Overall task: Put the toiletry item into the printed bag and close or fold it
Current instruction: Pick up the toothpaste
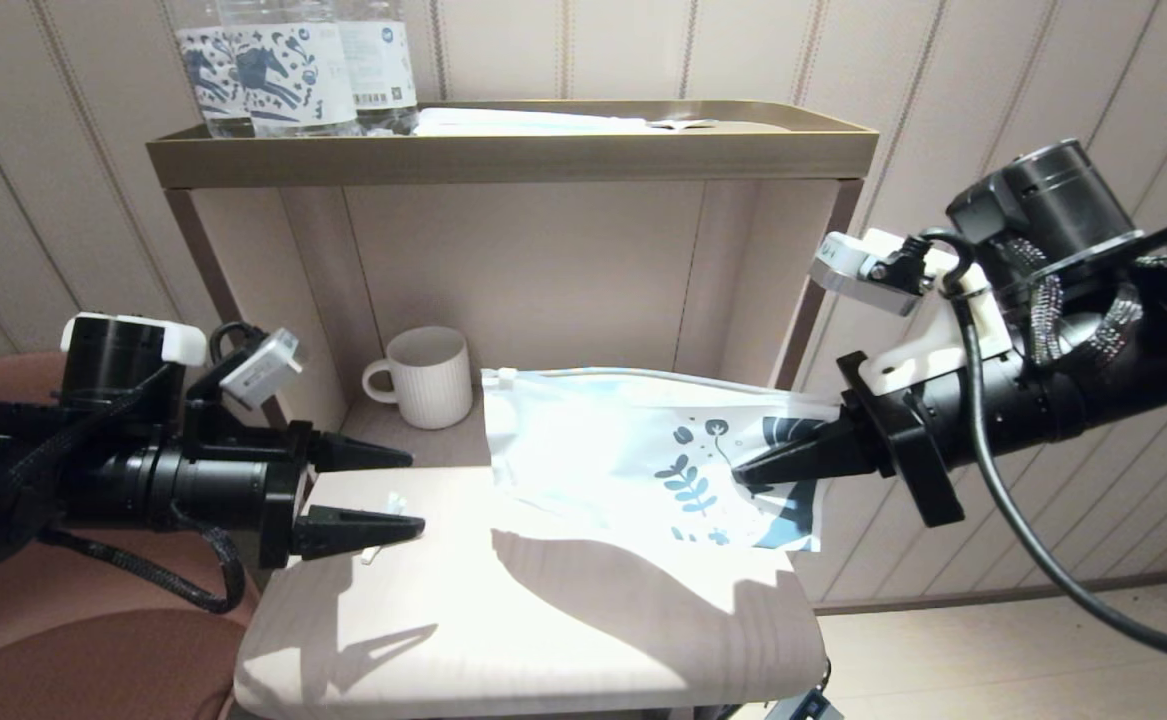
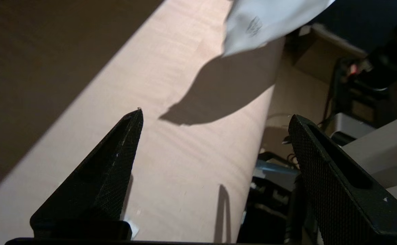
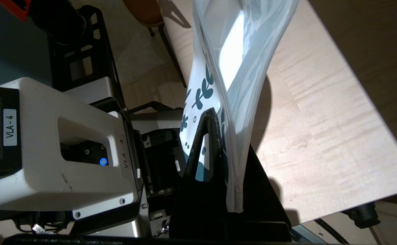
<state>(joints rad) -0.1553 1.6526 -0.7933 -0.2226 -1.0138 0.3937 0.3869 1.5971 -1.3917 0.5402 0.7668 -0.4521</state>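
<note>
At the right edge of the wooden table (image 1: 543, 620), the right gripper (image 1: 743, 470) is clamped on the printed end of the printed bag (image 1: 603, 450), and the pouch is held raised above the surface, as its shadow on the wood shows. In the right wrist view the film is seen pinched between the black fingers (image 3: 205, 136), with the two walls of the pouch bulging slightly apart further along. The zip-slider end points toward the left arm, just beside the ribbed white mug (image 1: 428, 377) in the alcove.

On the left side, the left gripper (image 1: 413, 492) hovers low over the table with its fingers spread apart and nothing between them. The toiletry item (image 1: 388, 520), a thin white stick packet, lies on the wood partly under the nearer finger; whether it is touched cannot be told.

Handling is judged as follows. The packet is light and narrow, so it is likely to skid or tip when pressed; it is best taken across its short width, near mid-length. The pouch is soft, slick film that sags and offers no rigid mouth, so it should be held by the seam or slider edge.

Above the alcove, water bottles (image 1: 273, 70) stand on a brass-coloured shelf tray (image 1: 503, 155).
</note>
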